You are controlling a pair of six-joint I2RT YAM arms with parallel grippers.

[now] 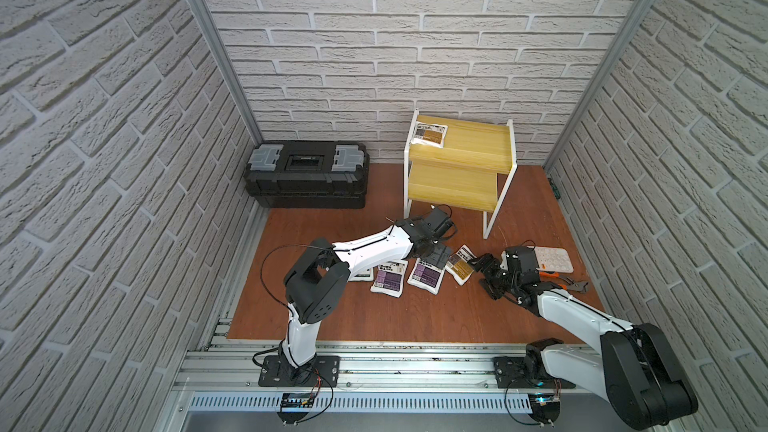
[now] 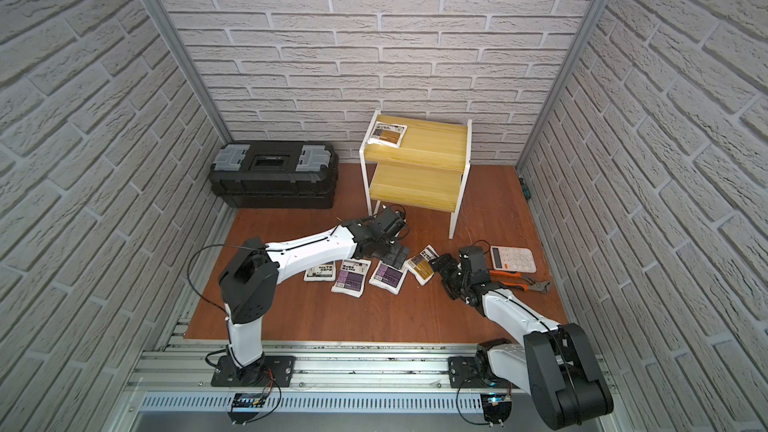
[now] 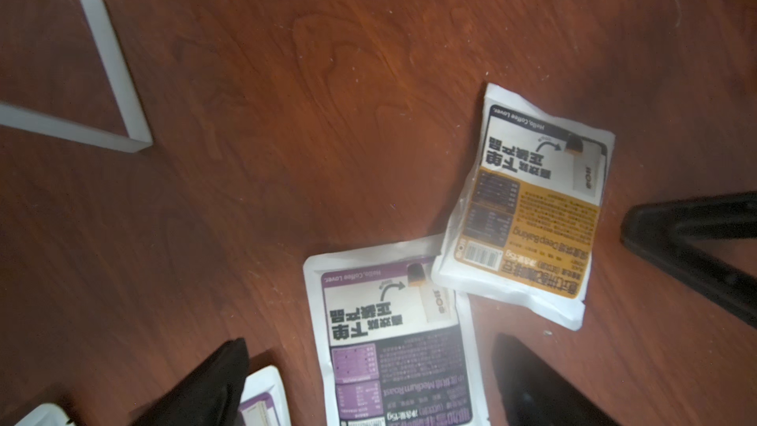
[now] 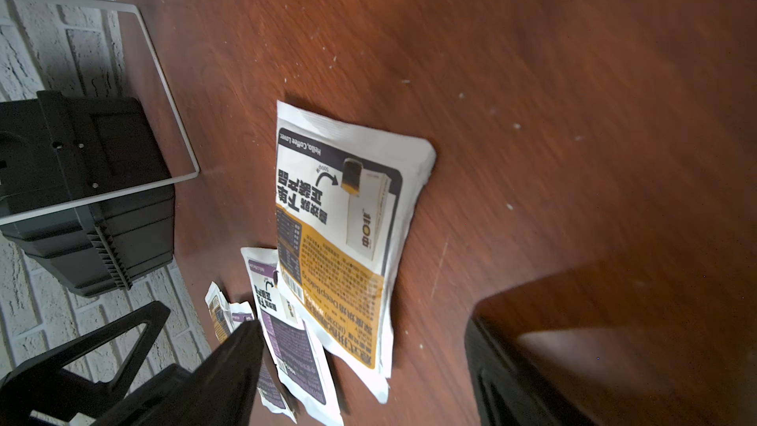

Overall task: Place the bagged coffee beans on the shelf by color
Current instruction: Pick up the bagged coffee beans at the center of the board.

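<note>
The shelf point(image 1: 459, 160) stands at the back right, with one yellow bagged coffee point(image 1: 429, 135) on its upper board. Several bags lie in a row on the wooden floor: a purple one point(image 1: 388, 278), a second purple one point(image 1: 424, 274) and a yellow one point(image 1: 460, 264). A further bag point(image 1: 361, 275) is mostly hidden under the left arm. My left gripper point(image 3: 368, 383) hangs open above the purple bag point(image 3: 393, 346). My right gripper point(image 4: 368, 370) is open, its fingers at the right side of the yellow bag point(image 4: 340, 239), whose edge overlaps that purple bag.
A black toolbox point(image 1: 305, 174) sits at the back left against the brick wall. A white calculator point(image 1: 550, 259) and orange-handled pliers point(image 1: 571, 282) lie just right of the right gripper. The shelf's white front leg point(image 1: 492, 222) stands close behind the bags.
</note>
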